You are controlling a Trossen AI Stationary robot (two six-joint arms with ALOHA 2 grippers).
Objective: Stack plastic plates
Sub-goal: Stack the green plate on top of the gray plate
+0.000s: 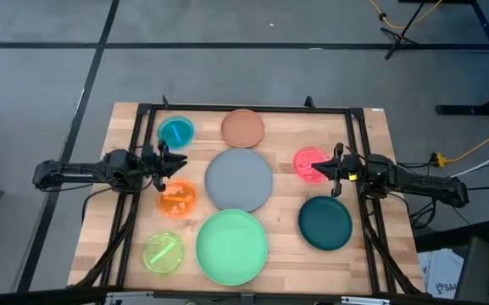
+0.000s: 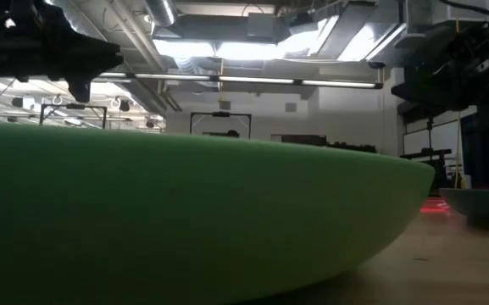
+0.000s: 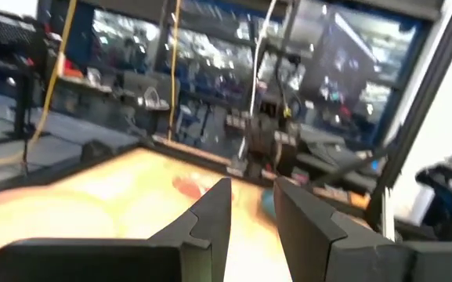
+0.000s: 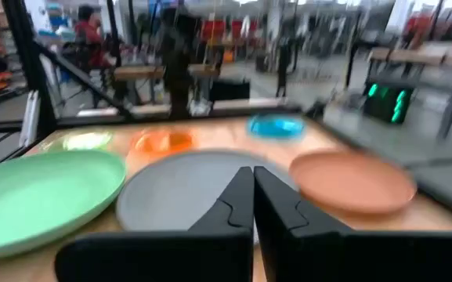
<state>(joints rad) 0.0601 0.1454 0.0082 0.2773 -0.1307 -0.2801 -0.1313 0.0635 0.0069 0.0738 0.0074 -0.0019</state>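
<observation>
The left gripper (image 1: 179, 163) hangs with fingers slightly spread, the orange plate (image 1: 176, 199) just below it. The right gripper (image 1: 320, 169), fingers pressed together, hovers over the pink plate (image 1: 306, 158); the grey plate (image 1: 239, 179) lies between them.

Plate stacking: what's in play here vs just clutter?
In play: grey plate, green plate, teal plate, terracotta plate, cyan plate, pink plate, orange plate, yellow-green plate.
Clutter: black frame, yellow cable.
</observation>
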